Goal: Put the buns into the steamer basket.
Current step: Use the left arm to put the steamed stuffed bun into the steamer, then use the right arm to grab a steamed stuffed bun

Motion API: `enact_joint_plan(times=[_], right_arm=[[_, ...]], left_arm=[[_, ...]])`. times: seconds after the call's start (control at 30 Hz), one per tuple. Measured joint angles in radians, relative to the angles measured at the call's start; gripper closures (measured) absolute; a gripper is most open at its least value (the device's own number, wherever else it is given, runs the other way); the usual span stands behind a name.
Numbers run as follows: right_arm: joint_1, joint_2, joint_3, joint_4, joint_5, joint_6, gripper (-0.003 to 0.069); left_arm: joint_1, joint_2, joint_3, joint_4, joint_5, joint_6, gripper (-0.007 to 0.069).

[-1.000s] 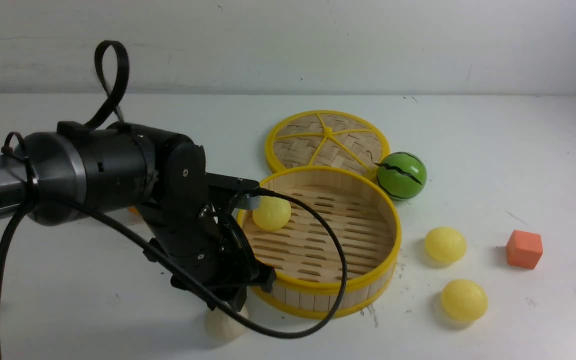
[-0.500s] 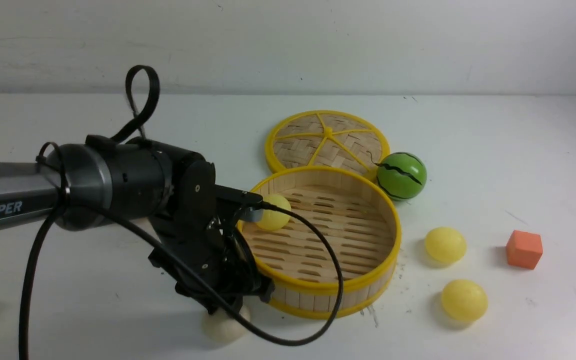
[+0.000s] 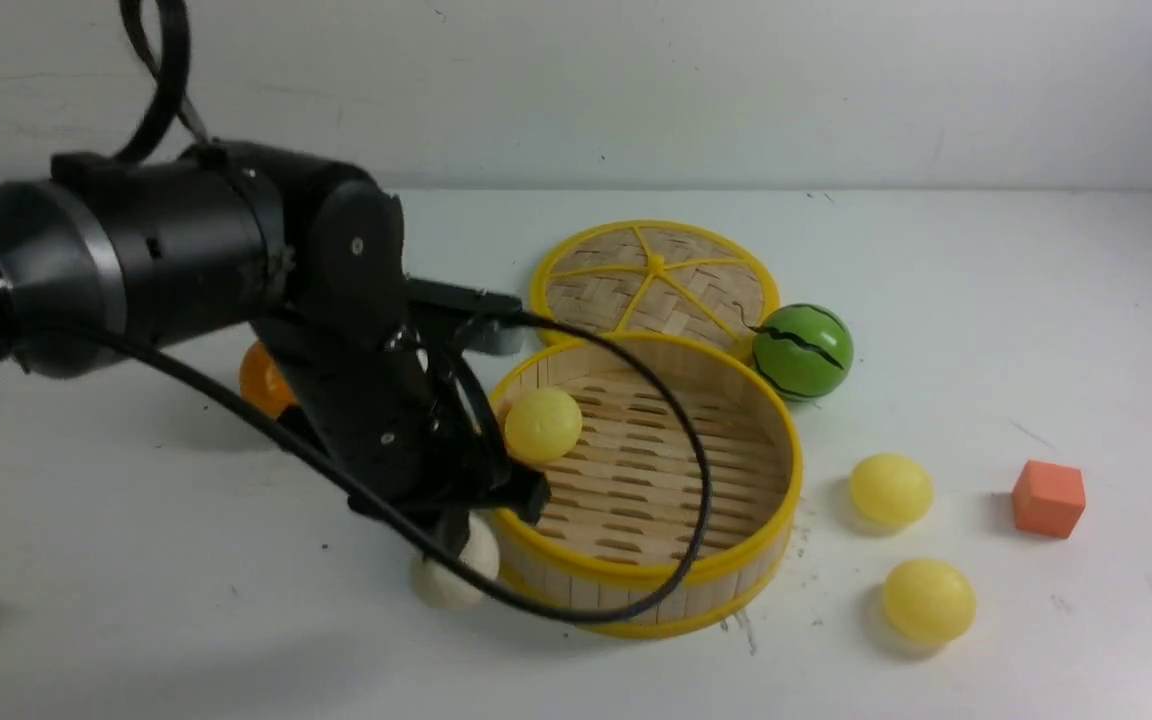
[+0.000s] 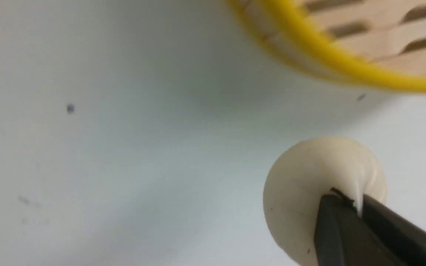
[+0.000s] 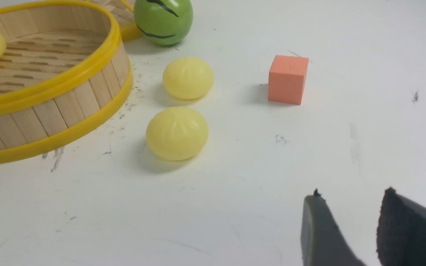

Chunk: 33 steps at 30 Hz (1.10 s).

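My left jaws are closed just beside the basket, pinching the small pleated peak of the off-white bun [image 4: 301, 192]. The bun sits just outside the steamer basket [image 3: 736, 592], close against its near left wall. I cannot tell whether it is off the tabletop [image 3: 986, 300] yet. The step in hand is the pick-up of this bun.

The pinch takes only a small nub, so I judge the hold thin. The next move calls for a slow, straight lift high enough to clear the yellow rim. After that comes a short carry to the right over the slatted floor and a release low down.

Inside the basket, one yellow bun [image 3: 542, 425] already lies by the left wall, and I should set down apart from it. Right of the basket, the farther yellow bun [image 3: 891, 490] and the nearer yellow bun [image 3: 928, 600] wait on the tabletop, apart from the orange cube [image 3: 1048, 498].

At the far right, my right jaws stand apart and hold nothing. They hover some way from that pair and do not look placed to take one.
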Motion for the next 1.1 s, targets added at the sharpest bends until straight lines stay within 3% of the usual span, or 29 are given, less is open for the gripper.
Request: enact_joint_plan(times=[0.33, 0.53, 0.63, 0.83, 0.93, 1.03, 1.1], right_arm=[[0.0, 0.0, 0.0, 0.0, 0.0, 0.0, 0.042], [0.0, 0.0, 0.0, 0.0, 0.0, 0.0, 0.042], [0.0, 0.0, 0.0, 0.0, 0.0, 0.0, 0.042], [0.0, 0.0, 0.0, 0.0, 0.0, 0.0, 0.042], [0.0, 0.0, 0.0, 0.0, 0.0, 0.0, 0.042], [0.0, 0.0, 0.0, 0.0, 0.0, 0.0, 0.042], [0.0, 0.0, 0.0, 0.0, 0.0, -0.002, 0.042]], left_arm=[[-0.056, 0.244, -0.316, 0.023, 0.01, 0.027, 0.0638], [-0.052, 0.408, -0.449, 0.055, 0.107, 0.027, 0.0612], [-0.052, 0.456, -0.491, 0.067, 0.12, 0.027, 0.0531], [-0.052, 0.453, -0.505, 0.062, 0.107, 0.026, 0.027], [-0.052, 0.424, -0.505, 0.035, 0.125, 0.022, 0.0201], [-0.052, 0.345, -0.505, 0.01, 0.144, 0.022, 0.0231], [-0.052, 0.264, -0.505, 0.005, 0.18, 0.015, 0.0332]])
